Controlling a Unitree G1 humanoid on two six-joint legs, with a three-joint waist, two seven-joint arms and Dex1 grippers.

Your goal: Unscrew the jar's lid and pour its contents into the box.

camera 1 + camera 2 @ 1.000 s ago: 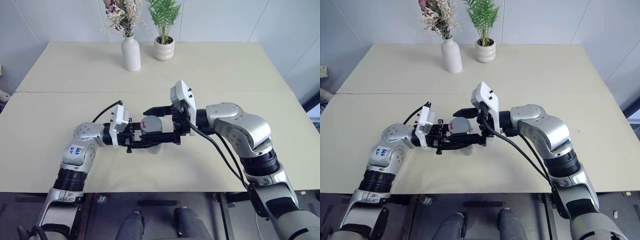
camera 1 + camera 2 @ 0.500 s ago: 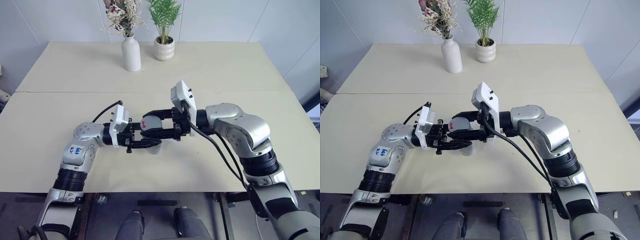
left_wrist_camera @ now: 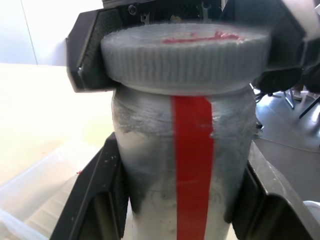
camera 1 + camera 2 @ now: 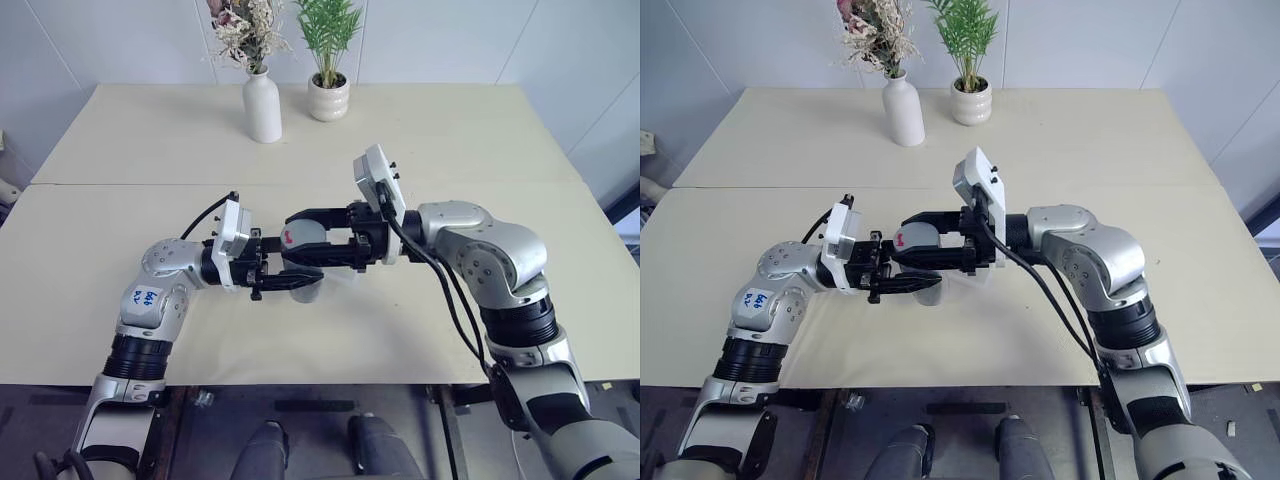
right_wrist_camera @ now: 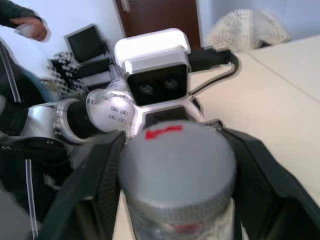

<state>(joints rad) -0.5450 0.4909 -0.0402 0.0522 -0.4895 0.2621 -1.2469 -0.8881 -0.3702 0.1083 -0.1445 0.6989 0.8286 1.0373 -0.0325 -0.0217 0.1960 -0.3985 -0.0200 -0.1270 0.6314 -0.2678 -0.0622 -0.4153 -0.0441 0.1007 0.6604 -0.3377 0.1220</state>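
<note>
The jar (image 3: pixel 192 165), frosted clear with a red stripe, is upright above the table with my left gripper (image 4: pixel 292 281) shut on its body. The grey lid (image 4: pixel 302 237), with its red mark, sits on the jar's top. My right gripper (image 4: pixel 306 239) reaches in from the right and is shut on the lid's rim, one finger (image 5: pixel 95 185) on each side. The clear box (image 3: pixel 35 195) lies on the table just right of the jar. The contents are hidden behind the frosted wall.
A white vase (image 4: pixel 262 105) with dried flowers and a white pot (image 4: pixel 328 97) with a green plant stand at the table's far edge. The table's front edge runs close below both arms. A person's hand (image 5: pixel 30 27) shows far behind.
My right gripper, open around the lid one second ago, has shut on it and then risen a little. The left gripper still holds the jar.
</note>
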